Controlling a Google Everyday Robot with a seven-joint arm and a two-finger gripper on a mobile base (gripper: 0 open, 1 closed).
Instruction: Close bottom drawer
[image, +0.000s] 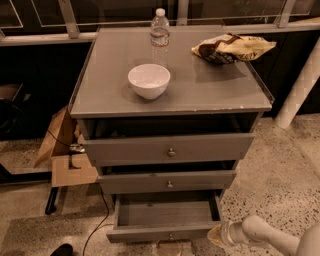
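The bottom drawer (165, 214) of the grey cabinet is pulled well out, showing its bare brownish-grey inside. Its narrow front (162, 233) with a small round knob (171, 236) faces me at the bottom of the view. The middle drawer (167, 181) and the top drawer (169, 148) also stand slightly out. My gripper (216, 235) is at the bottom right, just beside the right end of the bottom drawer's front, on the white arm (270, 236) that comes in from the right.
On the cabinet top (100, 85) stand a white bowl (148, 80), a water bottle (159, 33) and a snack bag (231, 48). Cardboard (62, 150) and a black cable (97, 220) lie on the floor at the left. A white post (299, 87) stands at the right.
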